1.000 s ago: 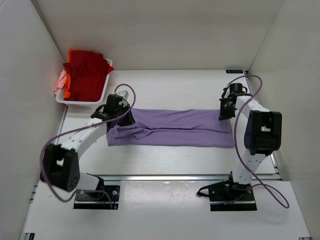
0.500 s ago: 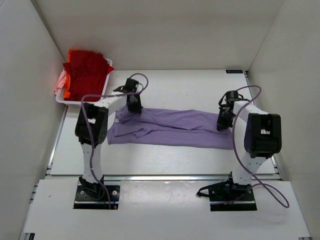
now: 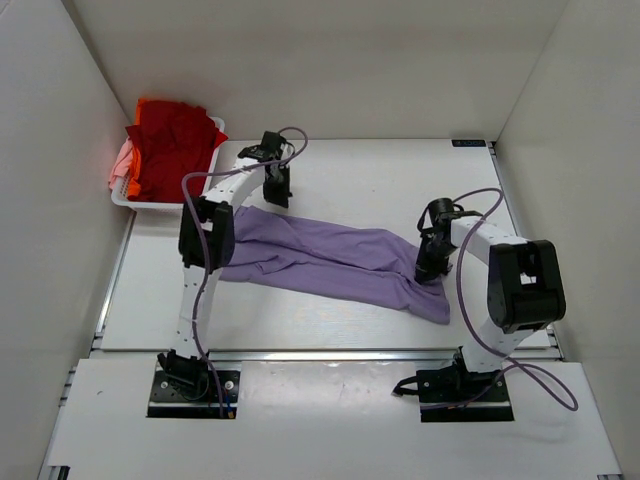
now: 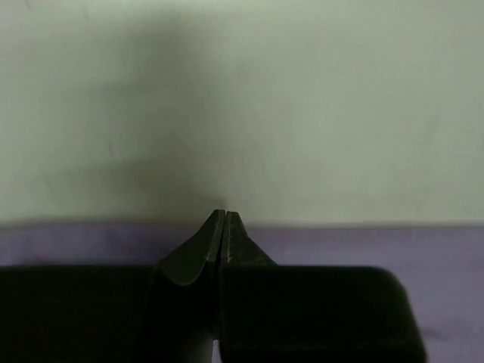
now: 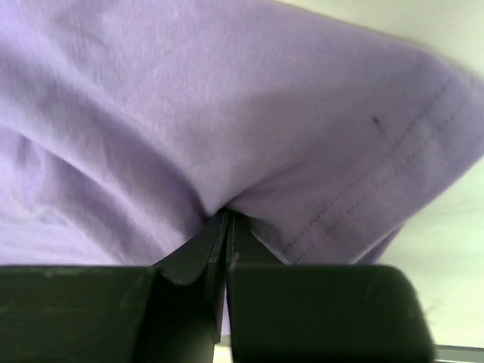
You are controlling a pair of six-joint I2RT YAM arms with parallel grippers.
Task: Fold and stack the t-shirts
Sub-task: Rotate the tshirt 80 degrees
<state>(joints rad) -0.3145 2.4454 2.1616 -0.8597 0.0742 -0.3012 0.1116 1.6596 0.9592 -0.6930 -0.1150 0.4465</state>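
As we look down from the top camera, the lavender t-shirt [image 3: 330, 255] lies stretched across the middle of the worktop [image 3: 380, 175], slanting from far left to near right and rumpled along its length. At its right end the right hand [image 3: 428, 268] is down on the cloth, with fabric bunched on its near side. The left hand [image 3: 277, 190] sits just beyond the shirt's far left corner. Far left, the white basket [image 3: 216, 140] carries a red t-shirt [image 3: 170, 150] heaped on top, an orange t-shirt [image 3: 148, 103] peeking out at the far edge and a pale pink t-shirt [image 3: 119, 160] spilling over the left rim.

Now the left wrist: we see the left hand [image 4: 224, 215] with its fingertips pressed together, and no cloth shows between them. A band of the lavender t-shirt [image 4: 76, 246] runs across behind the fingers, with pale worktop [image 4: 302, 113] beyond. Whether any fabric is caught lower down, we cannot tell.

And the right wrist: the right hand [image 5: 227, 215] is pinched tight on a fold of the lavender t-shirt [image 5: 227, 98]. The cloth fills nearly the whole view, with hem stitching at the right and a sliver of worktop [image 5: 446, 249] at the edge.
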